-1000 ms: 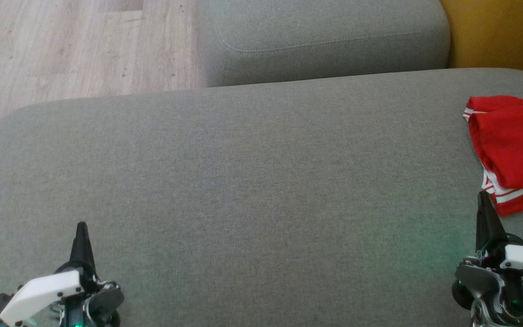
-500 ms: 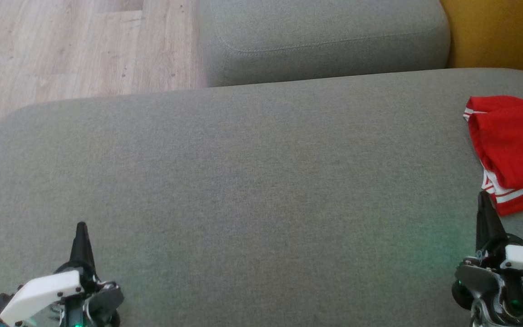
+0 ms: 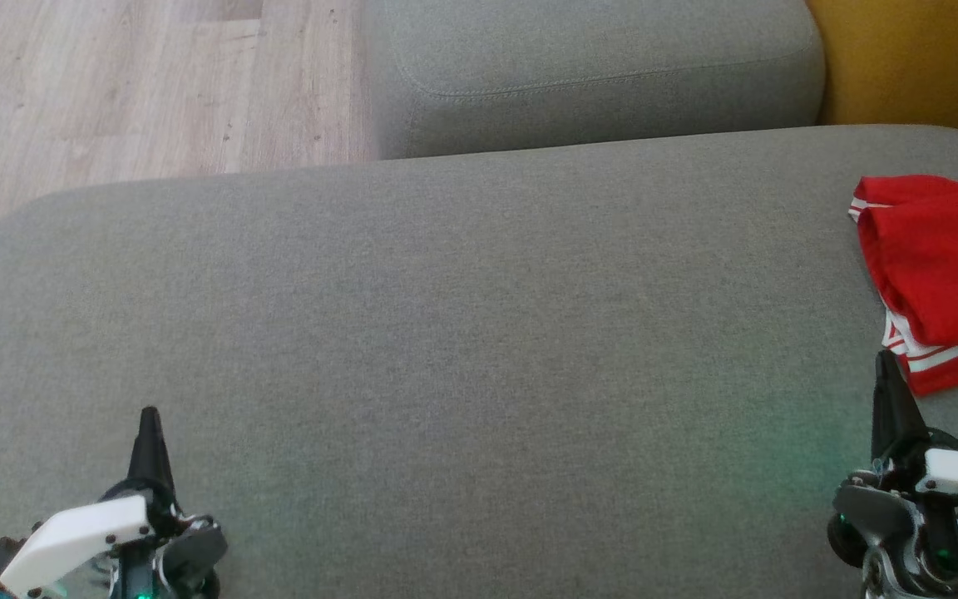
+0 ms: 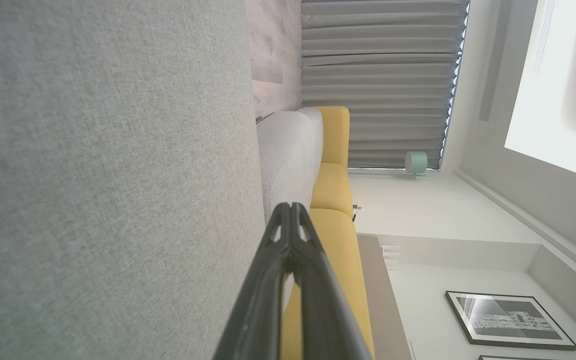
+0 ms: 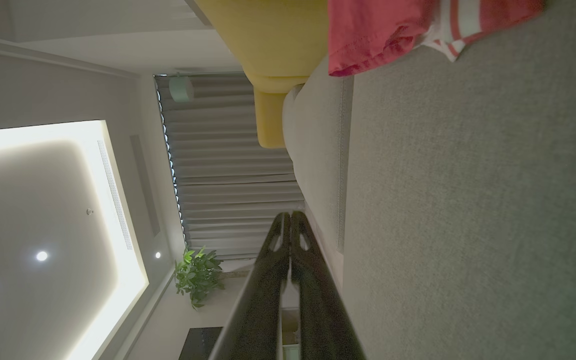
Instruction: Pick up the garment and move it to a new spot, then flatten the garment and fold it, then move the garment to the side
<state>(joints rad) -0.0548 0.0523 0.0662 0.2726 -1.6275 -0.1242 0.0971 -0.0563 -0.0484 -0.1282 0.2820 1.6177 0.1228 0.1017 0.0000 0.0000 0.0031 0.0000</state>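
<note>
A red garment (image 3: 940,266) with white stripes lies folded at the right edge of the grey sofa cushion (image 3: 462,333), partly cut off by the head view's border. In the right wrist view the garment (image 5: 383,30) shows at the top. My right gripper (image 3: 885,359) hovers just in front of the garment's near striped hem, fingers pressed together and holding nothing. My left gripper (image 3: 149,413) sits far to the left over bare cushion, also shut and empty. Both wrist views show the fingertips touching, the left gripper (image 4: 291,206) and the right gripper (image 5: 289,215).
A second grey cushion (image 3: 595,75) stands behind the main one. Wooden floor (image 3: 113,83) lies beyond the cushion at the back left. A yellow sofa part (image 3: 920,58) rises at the back right.
</note>
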